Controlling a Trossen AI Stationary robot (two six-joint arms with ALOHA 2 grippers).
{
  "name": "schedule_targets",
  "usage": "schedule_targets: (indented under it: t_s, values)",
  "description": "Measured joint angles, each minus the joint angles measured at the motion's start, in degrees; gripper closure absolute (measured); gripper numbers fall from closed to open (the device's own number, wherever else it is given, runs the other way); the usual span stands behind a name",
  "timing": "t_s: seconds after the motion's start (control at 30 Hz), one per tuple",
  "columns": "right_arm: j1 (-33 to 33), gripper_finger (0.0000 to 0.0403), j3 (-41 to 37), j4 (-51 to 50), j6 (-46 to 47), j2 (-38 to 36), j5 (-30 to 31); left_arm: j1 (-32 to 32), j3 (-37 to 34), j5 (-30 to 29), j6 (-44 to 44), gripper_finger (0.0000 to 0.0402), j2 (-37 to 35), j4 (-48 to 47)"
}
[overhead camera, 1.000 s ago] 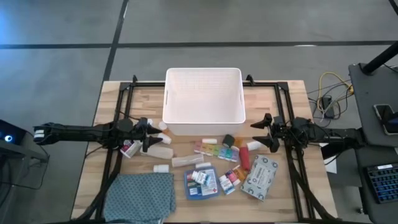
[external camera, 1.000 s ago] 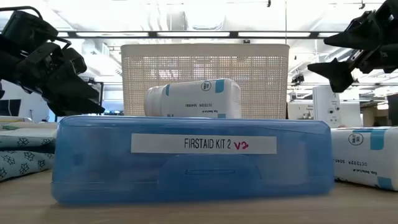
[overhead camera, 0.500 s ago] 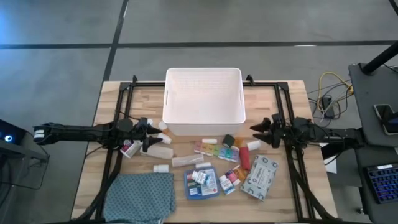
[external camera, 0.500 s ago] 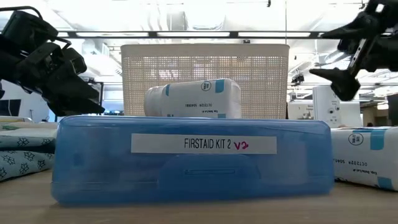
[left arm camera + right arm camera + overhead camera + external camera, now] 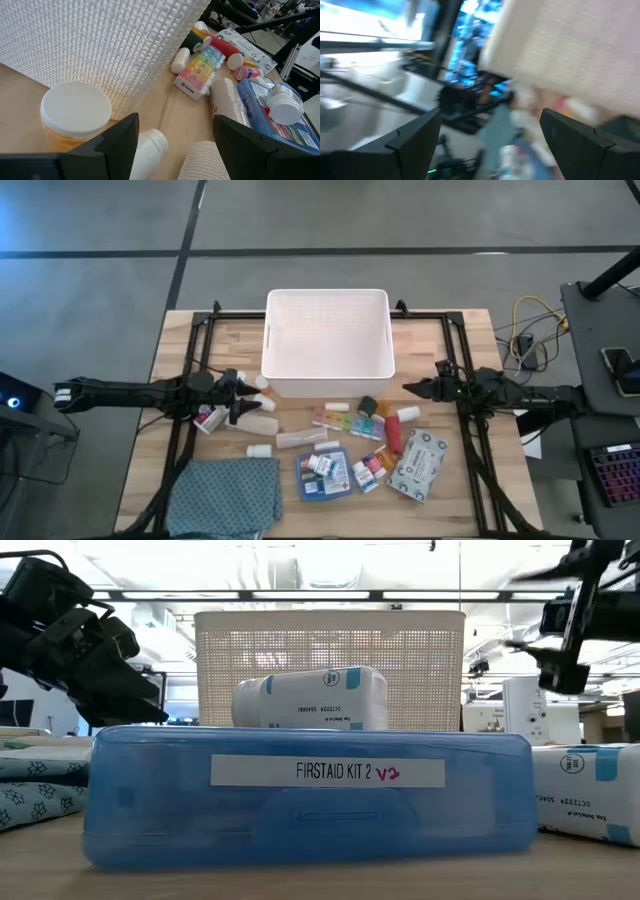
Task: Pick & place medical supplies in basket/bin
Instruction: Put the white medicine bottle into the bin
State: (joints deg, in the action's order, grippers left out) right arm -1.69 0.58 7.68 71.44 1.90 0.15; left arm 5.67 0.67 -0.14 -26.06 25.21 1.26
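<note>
Rotated since before, right end effector point(image 5: 412, 388) hovers open beside the bin point(image 5: 327, 330).

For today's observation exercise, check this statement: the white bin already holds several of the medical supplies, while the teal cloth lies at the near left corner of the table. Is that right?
Not quite. The high view shows the white bin with nothing in it; the medical supplies all still lie on the table in front of it. The rest holds: the teal cloth lies at the near left corner.
</note>
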Motion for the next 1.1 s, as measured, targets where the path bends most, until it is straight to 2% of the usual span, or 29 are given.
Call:
schedule_targets:
  t_s: [0.3, 0.47, 0.6, 0.7, 0.77, 0.83, 0.9, 0.97, 1.1]
  values:
    - [2.52, 0.0076, 0.02, 18.00, 3.04, 1.85, -4.09, 0.00, -0.02, 0.00, 0.00, 0.0168, 0.00, -0.01]
    - [3.81, 0.0076, 2.99, 17.80, 5.94, 4.87, -7.01, 0.00, 0.00, 0.00, 0.00, 0.0168, 0.00, 0.01]
    - [4.35, 0.0076, 8.46, 16.51, 2.07, 10.89, -9.29, -0.01, 0.00, 0.01, 0.01, 0.0168, 0.00, 0.02]
    - [4.32, 0.0077, 15.68, 3.84, -2.77, 16.60, -12.68, -0.01, 0.00, 0.00, 0.00, 0.0168, 0.00, 0.02]
    - [4.32, 0.0077, 21.43, -12.71, -8.00, 20.63, -15.28, 0.00, 0.00, 0.00, 0.00, 0.0168, 0.00, 0.02]
    - [4.47, 0.0077, 26.68, -30.51, -13.95, 24.77, -15.16, 0.00, 0.00, 0.00, 0.00, 0.0168, 0.00, 0.00]
    - [4.45, 0.0078, 30.89, -45.33, -18.83, 29.37, -12.79, 0.00, 0.00, 0.00, 0.01, 0.0168, 0.00, -0.01]
    - [4.46, 0.0078, 33.93, -55.85, -23.14, 33.56, -9.65, 0.00, 0.00, 0.00, 0.00, 0.0168, 0.00, 0.02]
    - [4.86, 0.0078, 37.21, -63.94, -32.03, 39.85, -0.89, -0.01, 0.00, 0.00, 0.00, 0.0168, 0.00, 0.01]
